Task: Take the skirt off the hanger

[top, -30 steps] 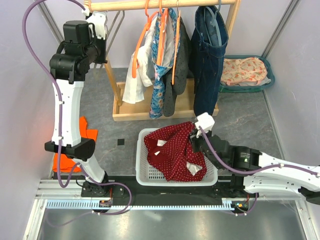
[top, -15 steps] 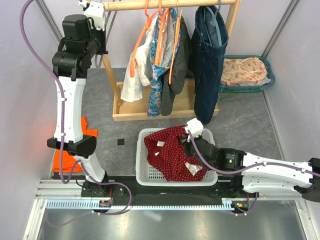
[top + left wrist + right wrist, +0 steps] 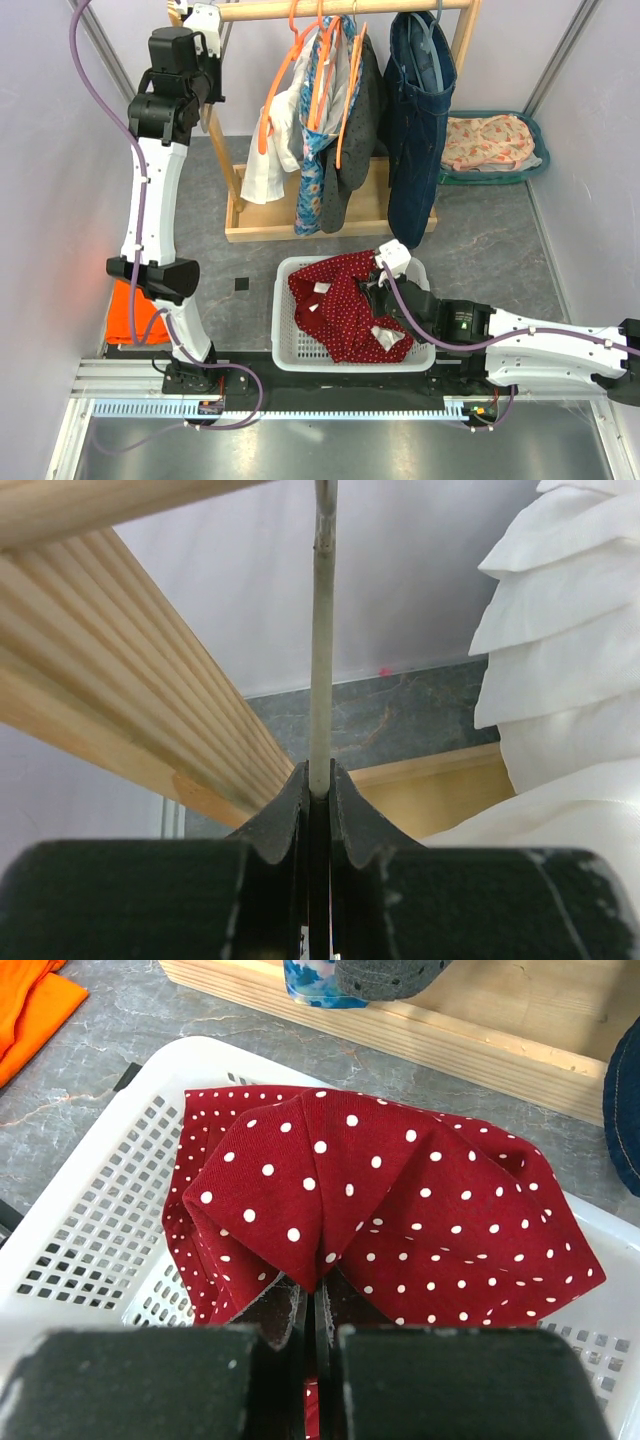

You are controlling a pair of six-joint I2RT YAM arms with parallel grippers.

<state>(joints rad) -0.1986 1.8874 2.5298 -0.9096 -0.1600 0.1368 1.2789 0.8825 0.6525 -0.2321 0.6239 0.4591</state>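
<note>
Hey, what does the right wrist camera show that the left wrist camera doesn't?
Only the right wrist view: the right gripper pinching a fold of the red polka-dot skirt, which lies in the white basket, plus an orange cloth. Only the left wrist view: the left gripper clamped on a thin pale rod, beside a white garment. Both: the wooden rack and the grey floor.
</note>
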